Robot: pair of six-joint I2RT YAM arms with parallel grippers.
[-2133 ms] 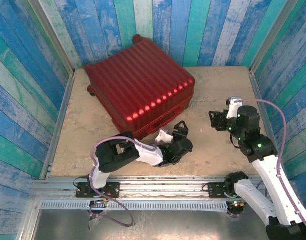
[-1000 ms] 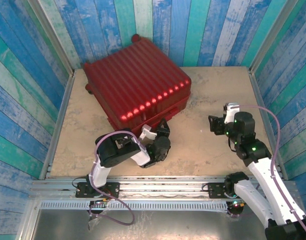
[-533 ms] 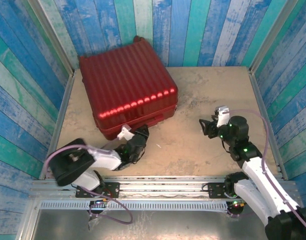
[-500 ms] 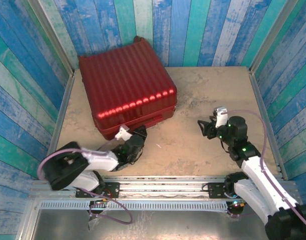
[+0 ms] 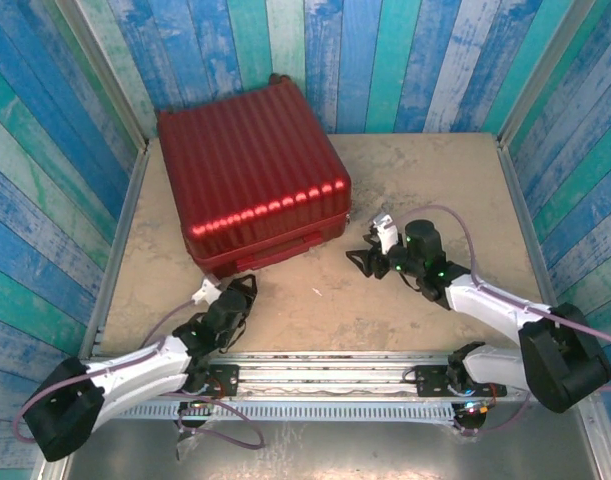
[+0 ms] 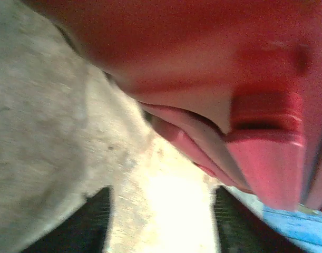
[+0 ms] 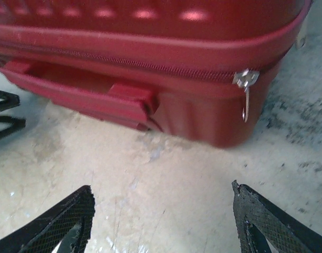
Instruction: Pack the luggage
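Observation:
The luggage (image 5: 250, 170) is a dark-red ribbed suitcase. It lies closed and flat at the back left of the table. My left gripper (image 5: 235, 290) sits low just in front of its near edge. In the left wrist view my left gripper (image 6: 161, 224) is open over bare table, with the luggage (image 6: 203, 58) and its handle (image 6: 266, 153) close above. My right gripper (image 5: 363, 258) faces the near right corner. In the right wrist view my right gripper (image 7: 161, 221) is wide open and holds nothing. Ahead of it are the luggage (image 7: 150, 47), the zipper pull (image 7: 246, 87) and the side handle (image 7: 81, 97).
Blue and green plank walls (image 5: 405, 60) close in the beige table (image 5: 435, 180) at the back and sides. A metal rail (image 5: 315, 365) runs along the near edge. Open floor lies to the right of the luggage.
My left gripper has let go of the luggage's near edge and drawn back toward the near left. My right gripper has swung left, closer to the luggage's near right corner.

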